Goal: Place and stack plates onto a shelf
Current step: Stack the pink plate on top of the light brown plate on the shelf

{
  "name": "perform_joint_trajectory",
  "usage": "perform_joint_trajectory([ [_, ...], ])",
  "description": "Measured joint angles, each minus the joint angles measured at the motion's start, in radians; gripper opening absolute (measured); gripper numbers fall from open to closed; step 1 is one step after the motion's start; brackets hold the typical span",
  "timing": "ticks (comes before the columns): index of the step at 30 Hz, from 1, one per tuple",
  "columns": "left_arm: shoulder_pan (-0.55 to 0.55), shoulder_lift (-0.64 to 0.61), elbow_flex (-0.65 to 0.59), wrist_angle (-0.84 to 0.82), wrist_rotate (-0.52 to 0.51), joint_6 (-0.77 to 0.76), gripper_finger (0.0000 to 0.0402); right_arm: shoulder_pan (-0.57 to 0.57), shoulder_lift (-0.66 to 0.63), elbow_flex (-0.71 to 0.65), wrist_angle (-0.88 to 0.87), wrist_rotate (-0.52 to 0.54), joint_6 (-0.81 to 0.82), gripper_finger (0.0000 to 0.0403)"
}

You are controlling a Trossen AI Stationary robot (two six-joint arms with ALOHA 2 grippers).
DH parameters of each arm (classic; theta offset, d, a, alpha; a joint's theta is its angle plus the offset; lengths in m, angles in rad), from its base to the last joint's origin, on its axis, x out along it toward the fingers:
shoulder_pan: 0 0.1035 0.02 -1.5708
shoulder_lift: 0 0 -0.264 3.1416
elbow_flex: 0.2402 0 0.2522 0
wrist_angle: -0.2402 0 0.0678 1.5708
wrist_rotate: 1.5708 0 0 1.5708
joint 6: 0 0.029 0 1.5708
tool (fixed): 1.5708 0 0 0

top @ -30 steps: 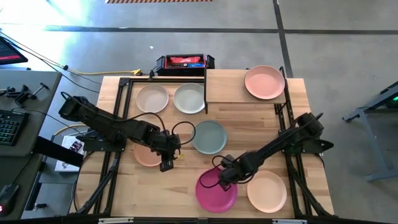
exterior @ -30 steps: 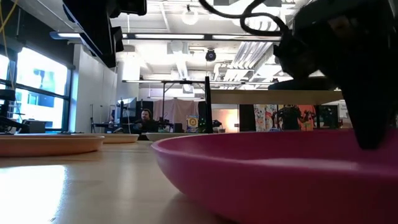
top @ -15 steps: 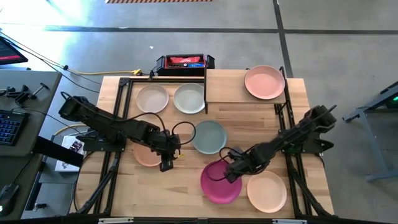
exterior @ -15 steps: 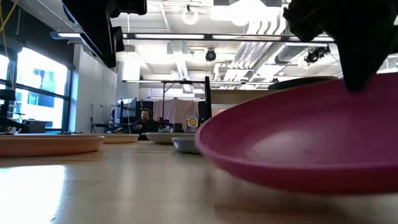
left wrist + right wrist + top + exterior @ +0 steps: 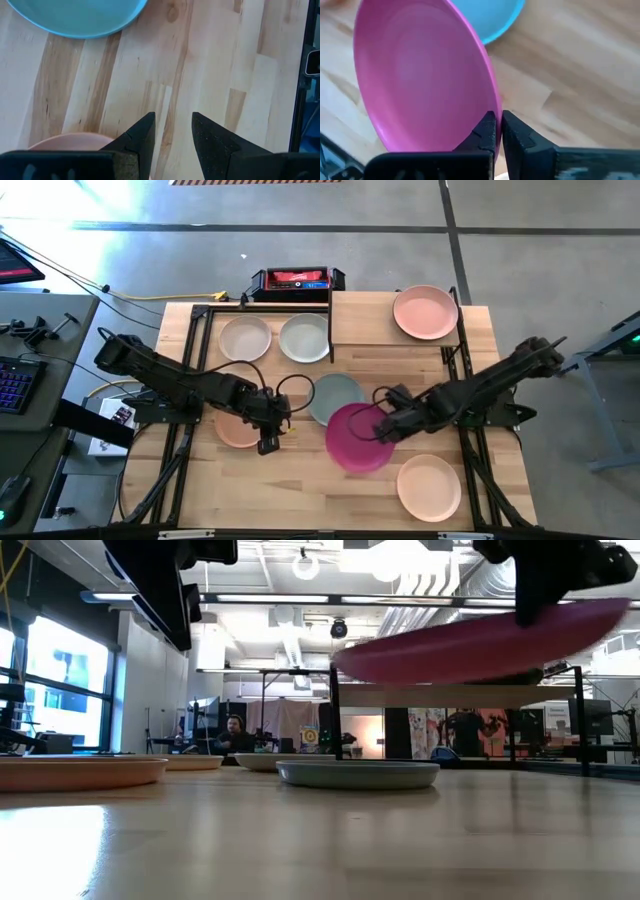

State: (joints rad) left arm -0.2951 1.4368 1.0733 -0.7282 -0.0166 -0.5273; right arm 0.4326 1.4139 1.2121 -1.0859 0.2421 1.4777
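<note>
Magenta plate (image 5: 356, 437), pinched by its rim in my right gripper (image 5: 386, 426), aloft over mid-table.

Plate hung clear of the tabletop, overlapping the edge of the sage green plate (image 5: 334, 397) lying below. Shelf (image 5: 370, 320) stood at the far side of the table, beyond plate and gripper, with a peach plate (image 5: 425, 312) on its right half and its left half bare. My right arm was the nearer. My left gripper (image 5: 268, 442) waited, fingers apart and holding nothing, beside another peach plate (image 5: 234, 430).
</note>
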Motion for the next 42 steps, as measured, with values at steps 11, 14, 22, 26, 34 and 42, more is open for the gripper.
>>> perform_joint_trajectory([
  [11,0.022,0.0,0.0,0.0,-0.088,0.057,0.0115,-0.089,-0.221,0.0,-0.169,0.137,0.007,0.0],
  [14,0.051,0.0,0.0,0.0,-0.121,0.097,0.0115,-0.135,-0.289,0.0,-0.213,0.178,0.007,0.0],
  [22,0.18,0.0,0.0,0.0,-0.195,0.228,0.0115,-0.286,-0.47,0.0,-0.332,0.24,0.007,0.0],
  [26,0.266,0.0,0.0,0.015,-0.205,0.302,0.0115,-0.351,-0.548,0.0,-0.388,0.266,0.003,0.0],
  [34,0.449,0.0,0.0,0.119,-0.204,0.429,0.0115,-0.446,-0.671,0.0,-0.454,0.29,0.003,0.0],
  [42,0.608,0.0,0.0,0.282,-0.204,0.564,0.0115,-0.516,-0.781,0.0,-0.469,0.37,0.003,0.0],
])
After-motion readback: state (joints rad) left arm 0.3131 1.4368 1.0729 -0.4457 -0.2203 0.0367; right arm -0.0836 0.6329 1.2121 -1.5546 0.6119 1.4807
